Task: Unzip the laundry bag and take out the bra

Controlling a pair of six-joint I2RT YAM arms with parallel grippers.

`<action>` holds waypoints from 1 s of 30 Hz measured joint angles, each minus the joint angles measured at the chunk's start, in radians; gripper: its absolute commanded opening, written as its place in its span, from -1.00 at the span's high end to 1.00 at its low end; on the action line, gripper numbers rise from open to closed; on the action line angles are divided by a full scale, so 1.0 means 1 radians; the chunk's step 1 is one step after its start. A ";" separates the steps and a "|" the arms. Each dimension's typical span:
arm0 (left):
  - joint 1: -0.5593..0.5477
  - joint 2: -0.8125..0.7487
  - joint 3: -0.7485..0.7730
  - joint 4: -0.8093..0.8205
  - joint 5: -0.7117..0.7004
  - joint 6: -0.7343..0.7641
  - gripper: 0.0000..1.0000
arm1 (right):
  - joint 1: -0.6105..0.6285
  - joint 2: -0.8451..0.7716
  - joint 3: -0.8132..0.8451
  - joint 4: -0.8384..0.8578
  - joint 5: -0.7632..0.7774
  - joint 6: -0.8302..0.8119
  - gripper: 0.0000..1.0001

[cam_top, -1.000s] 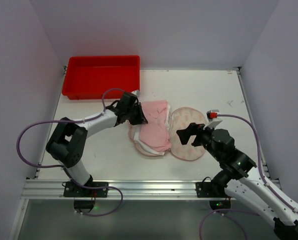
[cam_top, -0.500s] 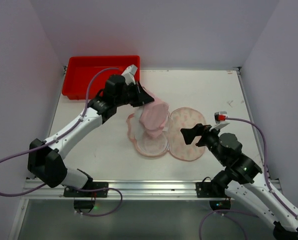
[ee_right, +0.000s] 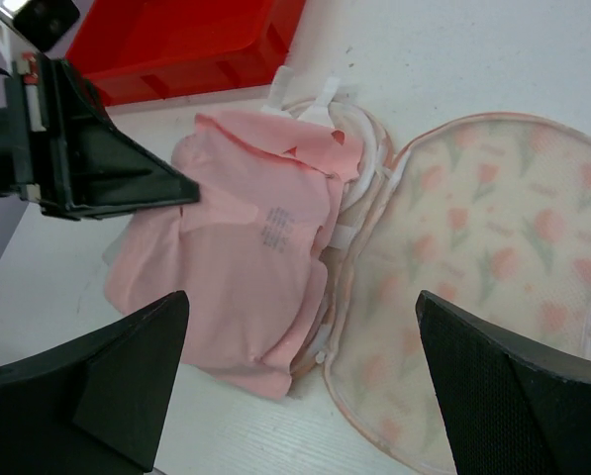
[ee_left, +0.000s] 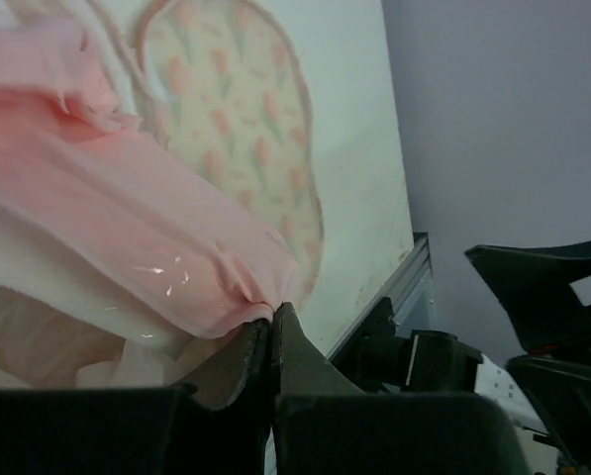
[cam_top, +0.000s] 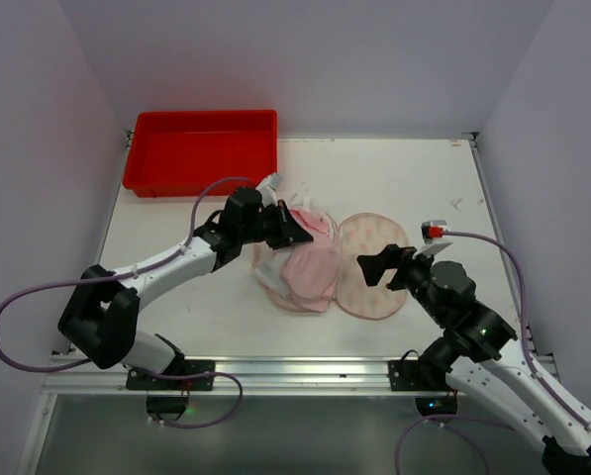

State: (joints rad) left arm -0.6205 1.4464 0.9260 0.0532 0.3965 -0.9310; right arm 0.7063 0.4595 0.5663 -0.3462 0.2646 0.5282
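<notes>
The bra, a floppy plain pink and white garment, lies crumpled over the left half of the laundry bag. It also shows in the left wrist view [ee_left: 127, 228] and the right wrist view [ee_right: 246, 247]. The laundry bag is cream-peach with a tulip print and pink trim. Its right half lies flat and bare [ee_right: 483, 267], also seen in the left wrist view [ee_left: 226, 109]. My left gripper [cam_top: 297, 236] is shut on a fold of the bra's edge [ee_left: 273, 315]. My right gripper [cam_top: 384, 265] is open and empty, hovering above the bag and bra [ee_right: 300, 297].
A red plastic tray [cam_top: 201, 116] stands at the back left, also in the right wrist view [ee_right: 196, 40]. The white table [cam_top: 424, 188] ends in a metal rail at the near edge. Grey walls stand close on both sides.
My left gripper lifted the pink bra up toward the tray, then lowered it back over the bag's left half, staying shut on it. My right gripper drew back slightly.
</notes>
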 measured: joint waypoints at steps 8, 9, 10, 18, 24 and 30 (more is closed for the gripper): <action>0.039 0.111 -0.105 0.005 -0.119 0.029 0.17 | 0.000 0.024 0.000 0.000 -0.023 0.000 -0.97; 0.041 0.118 -0.104 -0.011 -0.138 0.040 0.05 | 0.000 0.025 0.000 0.000 -0.024 0.000 -0.97; 0.044 0.119 -0.101 -0.030 -0.149 0.048 -0.06 | 0.000 0.025 0.000 0.000 -0.024 0.000 -0.97; 0.044 0.094 -0.017 -0.156 -0.203 0.104 -0.49 | 0.000 0.025 0.000 0.000 -0.025 -0.001 -0.97; 0.044 0.041 0.000 -0.186 -0.200 0.116 -0.72 | 0.000 0.025 0.000 0.001 -0.026 -0.001 -0.97; 0.033 0.031 0.008 -0.197 -0.187 0.116 -0.72 | 0.000 0.042 0.000 0.005 -0.048 0.000 -0.97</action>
State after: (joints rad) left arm -0.5873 1.4773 0.9340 -0.1440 0.2100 -0.8150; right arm 0.7063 0.5018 0.5659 -0.3416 0.2169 0.5285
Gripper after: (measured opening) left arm 0.860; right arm 0.986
